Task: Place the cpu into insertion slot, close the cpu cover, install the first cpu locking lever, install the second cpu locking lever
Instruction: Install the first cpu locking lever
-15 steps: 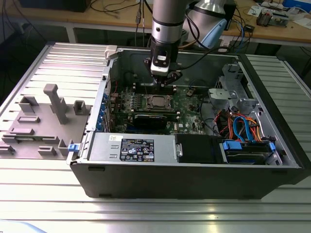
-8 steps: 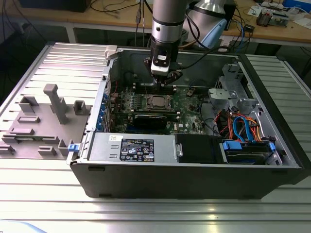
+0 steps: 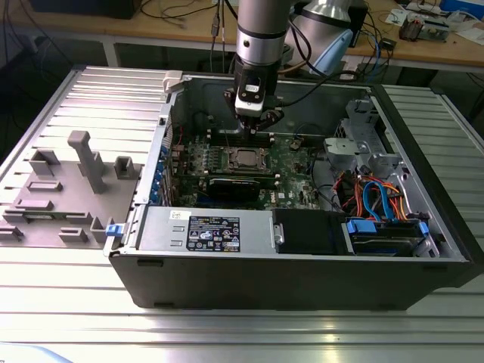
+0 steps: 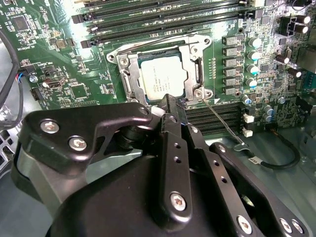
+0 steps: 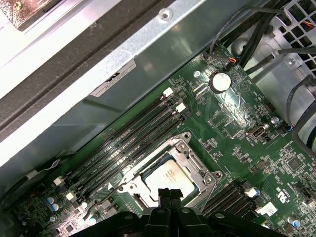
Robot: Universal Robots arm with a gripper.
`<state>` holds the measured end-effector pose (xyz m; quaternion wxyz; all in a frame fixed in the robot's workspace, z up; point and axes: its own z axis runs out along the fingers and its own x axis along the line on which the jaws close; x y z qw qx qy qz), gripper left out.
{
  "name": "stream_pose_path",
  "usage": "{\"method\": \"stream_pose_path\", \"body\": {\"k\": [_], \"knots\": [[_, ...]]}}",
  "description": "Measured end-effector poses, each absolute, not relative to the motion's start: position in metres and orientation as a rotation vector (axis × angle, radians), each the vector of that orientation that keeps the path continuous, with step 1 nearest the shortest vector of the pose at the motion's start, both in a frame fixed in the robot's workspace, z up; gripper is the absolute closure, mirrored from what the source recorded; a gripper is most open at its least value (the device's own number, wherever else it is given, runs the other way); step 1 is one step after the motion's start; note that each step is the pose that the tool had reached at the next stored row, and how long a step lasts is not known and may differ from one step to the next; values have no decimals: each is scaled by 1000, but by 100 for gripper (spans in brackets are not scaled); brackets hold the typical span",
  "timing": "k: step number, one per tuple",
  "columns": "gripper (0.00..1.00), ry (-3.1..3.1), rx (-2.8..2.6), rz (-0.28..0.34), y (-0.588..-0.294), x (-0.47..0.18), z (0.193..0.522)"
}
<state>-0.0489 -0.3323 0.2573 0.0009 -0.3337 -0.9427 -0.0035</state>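
Note:
The cpu (image 4: 160,74), a silver-grey square chip, lies flat in the insertion slot (image 3: 246,159) on the green board (image 3: 295,162). The cpu cover (image 4: 196,69), a silver frame, lies down around the chip, whose top shows through its window. A thin wire locking lever (image 4: 222,121) slants away from one socket corner. A second one (image 4: 148,42) runs along the socket edge beside the memory slots. My gripper (image 4: 170,101) is shut with nothing in it, its black tips just above the socket's edge. The first wrist view has the cpu (image 5: 170,177), the cover (image 5: 197,168) and the gripper (image 5: 169,193).
Long black memory slots (image 4: 163,17) flank the socket, and a black card (image 3: 238,185) lies in front of it. The case's metal wall (image 5: 148,64) stands close behind. A power supply (image 3: 204,231) and a cabled drive bay (image 3: 382,212) fill the front. A grey fixture plate (image 3: 68,189) lies outside.

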Motion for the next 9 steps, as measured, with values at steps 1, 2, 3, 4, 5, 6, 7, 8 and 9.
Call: {"method": "stream_pose_path", "body": {"k": [1,2,3,4,5,6,7,8,9], "knots": [[89,-2960,-1048,-11,-332,-49,257],[89,-2960,-1048,-11,-332,-49,257],[89,-2960,-1048,-11,-332,-49,257],[89,-2959,-1048,-11,-332,-49,257],[89,-2959,-1048,-11,-332,-49,257],[89,-2959,-1048,-11,-332,-49,257],[89,-2960,-1046,-11,-332,-49,257],[89,-2964,-1035,-11,-332,-49,257],[89,-2967,-1026,-11,-332,-49,257]]}}
